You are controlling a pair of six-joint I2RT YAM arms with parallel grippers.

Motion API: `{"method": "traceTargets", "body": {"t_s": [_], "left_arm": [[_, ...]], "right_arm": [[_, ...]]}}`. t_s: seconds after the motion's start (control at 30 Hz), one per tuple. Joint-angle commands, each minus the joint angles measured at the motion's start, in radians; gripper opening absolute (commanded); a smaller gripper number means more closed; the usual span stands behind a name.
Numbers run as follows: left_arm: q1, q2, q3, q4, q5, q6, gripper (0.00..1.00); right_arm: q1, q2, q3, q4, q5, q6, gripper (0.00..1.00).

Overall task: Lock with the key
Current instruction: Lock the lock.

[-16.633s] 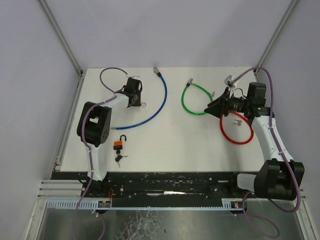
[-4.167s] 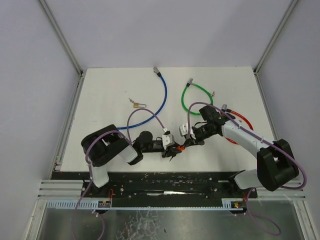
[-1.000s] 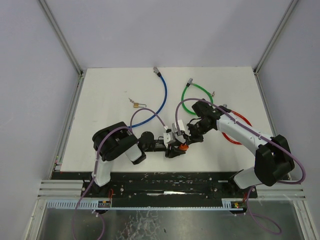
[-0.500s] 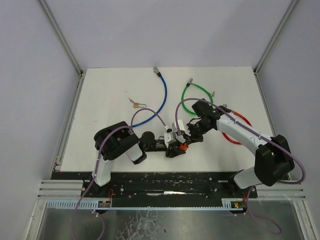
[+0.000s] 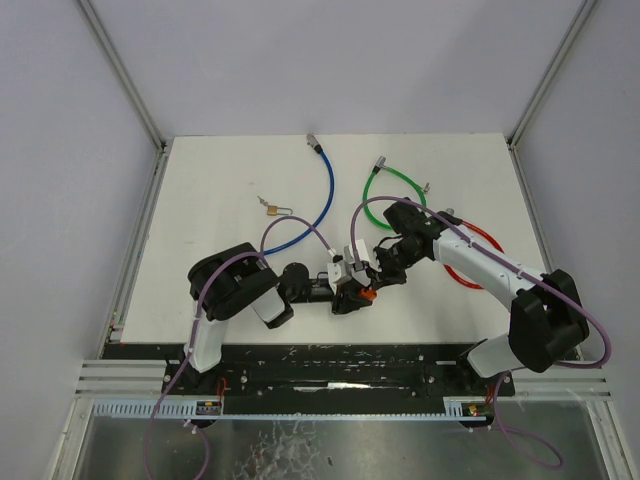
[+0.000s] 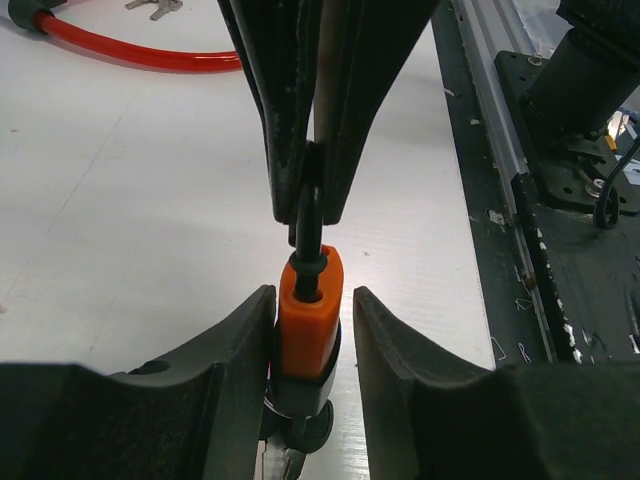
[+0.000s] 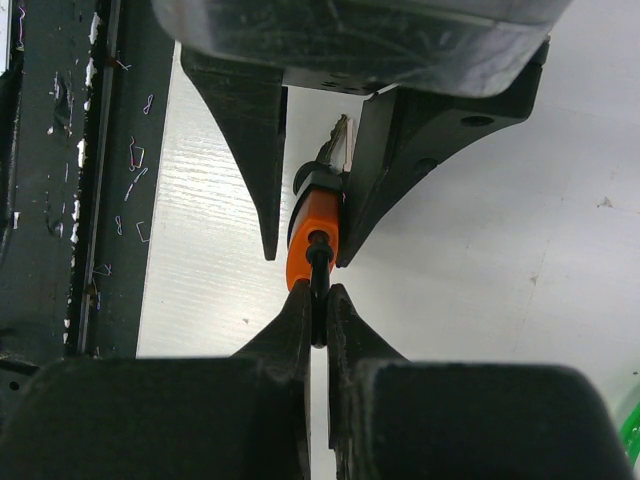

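Your left gripper straddles the orange padlock, one jaw touching, the other just off: close squarely. Your right gripper pinches the shackle at its tips; push it straight. The key sits beyond the padlock.

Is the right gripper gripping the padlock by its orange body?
No, the right gripper pinches the black shackle, while the left gripper flanks the orange body.
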Motion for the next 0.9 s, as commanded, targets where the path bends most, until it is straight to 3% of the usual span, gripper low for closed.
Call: {"method": "traceTargets", "body": {"t_s": [0.0,0.33,0.47,0.87], "left_arm": [[-0.004,-0.011,0.017,0.113,-0.022,-0.031,0.36],[-0.004,-0.011,0.021,0.112,-0.002,-0.036,0.19],[-0.004,-0.009,0.020,0.110,0.005,-0.016,0.00],[-0.004,-0.049,-0.033,0.069,-0.109,0.166,0.00]], "right_arm": [[0.012,0.004,0.011,0.006,-0.025,-0.001,0.00],[0.013,0.005,0.011,0.007,-0.023,0.000,0.00],[0.013,0.009,0.011,0.006,-0.025,0.001,0.00],[0.013,0.068,0.031,-0.016,-0.111,0.016,0.04]]}}
